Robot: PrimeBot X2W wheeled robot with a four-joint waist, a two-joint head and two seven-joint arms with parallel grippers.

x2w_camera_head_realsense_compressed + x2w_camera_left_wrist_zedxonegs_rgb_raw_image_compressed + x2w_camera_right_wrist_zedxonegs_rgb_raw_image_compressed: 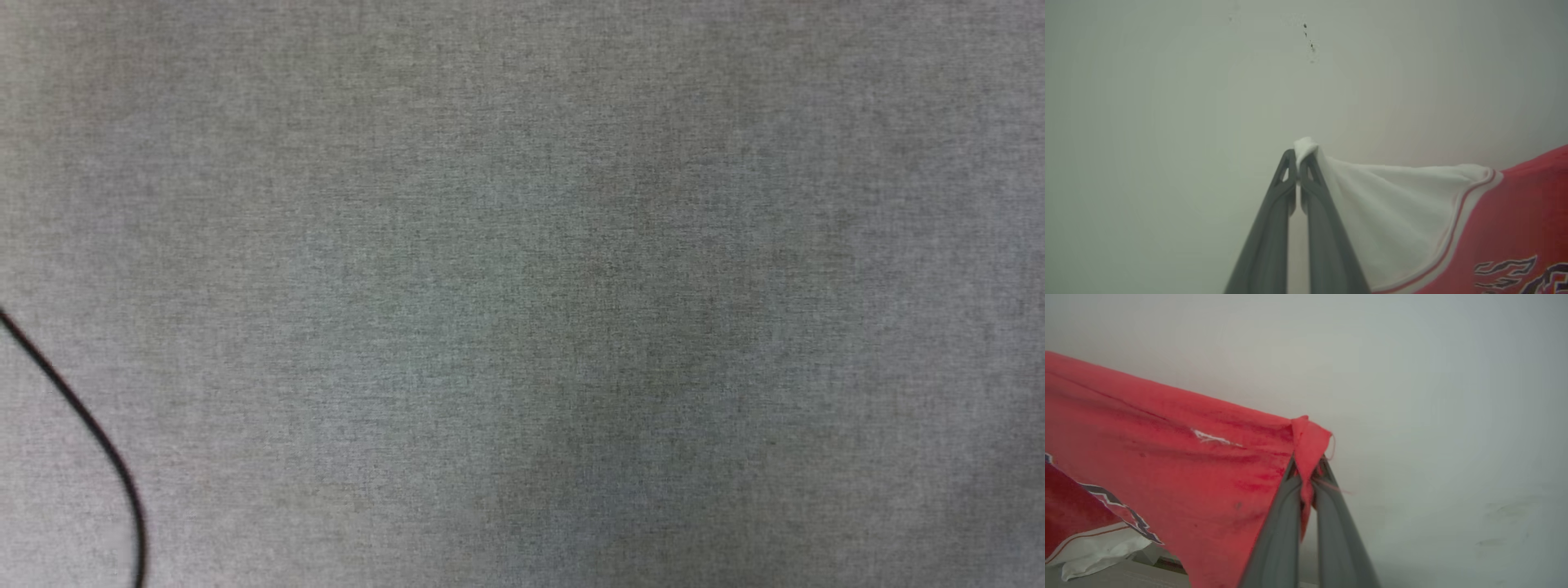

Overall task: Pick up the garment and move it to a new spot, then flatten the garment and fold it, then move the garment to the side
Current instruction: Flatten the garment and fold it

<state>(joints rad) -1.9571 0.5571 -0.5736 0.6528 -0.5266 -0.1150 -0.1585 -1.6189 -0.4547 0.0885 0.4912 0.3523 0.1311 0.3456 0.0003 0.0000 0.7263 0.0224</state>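
Currently, garment (1515, 220) is hanging aloft: left gripper (1298, 159) is clenching its white sleeve tip, right gripper (1306, 467) is clenching a red corner, long axis running from one to the other, neither arm being nearer.

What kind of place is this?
Probably an indoor workroom for folding clothes: a grey cloth-covered surface, a plain pale wall, and a red and white shirt held up by the left gripper and right gripper.
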